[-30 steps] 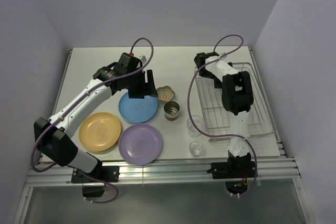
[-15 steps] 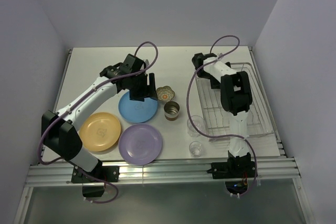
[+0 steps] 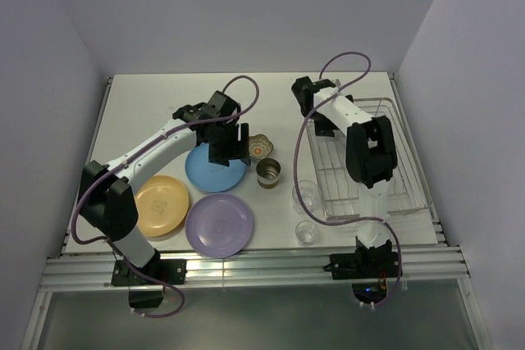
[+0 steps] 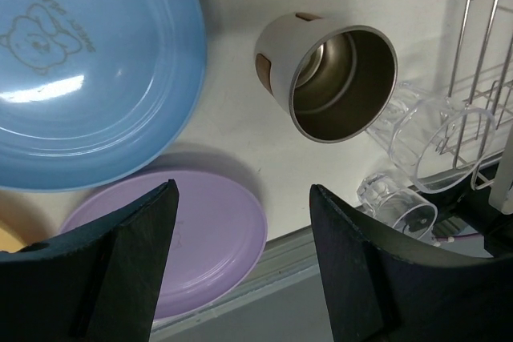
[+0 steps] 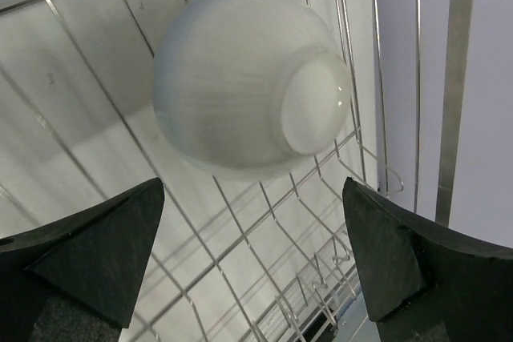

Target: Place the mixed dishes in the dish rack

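The blue plate [image 3: 215,168], orange-yellow plate [image 3: 162,205] and purple plate [image 3: 219,225] lie flat on the table. Beside them are the small floral bowl [image 3: 259,147], the brown cup [image 3: 268,171] and two clear glasses [image 3: 305,194] [image 3: 305,232]. My left gripper [image 3: 238,143] hovers open and empty between the blue plate and the floral bowl. Its wrist view shows the cup [image 4: 333,78] standing upright, mouth toward the camera. The white bowl [image 5: 240,86] rests upside down in the dish rack [image 5: 377,54]. My right gripper [image 5: 252,230] stands wide open above it, apart from it.
The dish rack [image 3: 410,171] fills the right side of the table, with my right arm stretched over it. Grey walls close in on three sides. A metal rail [image 3: 262,264] runs along the near edge. The glasses [image 4: 441,146] stand close to the rack's left side.
My left gripper has moved down between the blue plate and the floral bowl. My right gripper has opened wider and drawn back toward the rack's far left corner.
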{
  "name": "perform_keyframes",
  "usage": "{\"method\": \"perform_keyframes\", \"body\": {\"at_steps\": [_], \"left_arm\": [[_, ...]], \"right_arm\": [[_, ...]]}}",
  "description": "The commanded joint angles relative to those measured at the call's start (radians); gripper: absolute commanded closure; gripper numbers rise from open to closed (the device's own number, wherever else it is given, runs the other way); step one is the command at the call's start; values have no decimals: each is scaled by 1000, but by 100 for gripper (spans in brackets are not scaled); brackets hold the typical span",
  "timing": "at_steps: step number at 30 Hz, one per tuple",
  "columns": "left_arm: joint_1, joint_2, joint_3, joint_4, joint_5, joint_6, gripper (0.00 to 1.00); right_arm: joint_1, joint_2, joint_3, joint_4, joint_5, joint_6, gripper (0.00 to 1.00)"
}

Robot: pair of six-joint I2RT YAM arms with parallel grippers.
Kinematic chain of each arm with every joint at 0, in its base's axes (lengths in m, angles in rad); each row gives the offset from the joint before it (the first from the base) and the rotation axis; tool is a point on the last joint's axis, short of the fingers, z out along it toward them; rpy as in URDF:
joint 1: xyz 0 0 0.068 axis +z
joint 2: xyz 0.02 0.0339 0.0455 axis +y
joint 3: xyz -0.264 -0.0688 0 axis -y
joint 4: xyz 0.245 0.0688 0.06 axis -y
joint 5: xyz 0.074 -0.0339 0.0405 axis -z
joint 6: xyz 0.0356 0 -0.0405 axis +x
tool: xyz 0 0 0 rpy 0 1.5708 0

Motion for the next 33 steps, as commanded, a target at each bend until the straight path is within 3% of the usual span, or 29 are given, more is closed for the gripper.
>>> {"method": "perform_keyframes", "body": {"at_steps": [1,20,23,26,27,30,33], "left_arm": [[-29,28,20,23,-10,-24,28],[-100,245,92,79,-68,-73,32],[-105,261,78,96,-58,-82,41],[-112,275,80,100,-49,-82,65],[-112,275,83,97,-45,-85,78],[-114,264,92,85,-42,-76,94],[-112,238,103,51,-33,-65,100]], "right_arm": [[23,-128,-15,13,-62,34,0],[117,-717,-153,-85,-347,68,2],[123,-774,-175,-88,-370,63,3],[123,-809,-183,-88,-392,54,3],[123,-821,-181,-90,-415,53,3],[124,-837,-189,-79,-516,46,3],[118,-823,-192,-74,-692,37,3]]}}
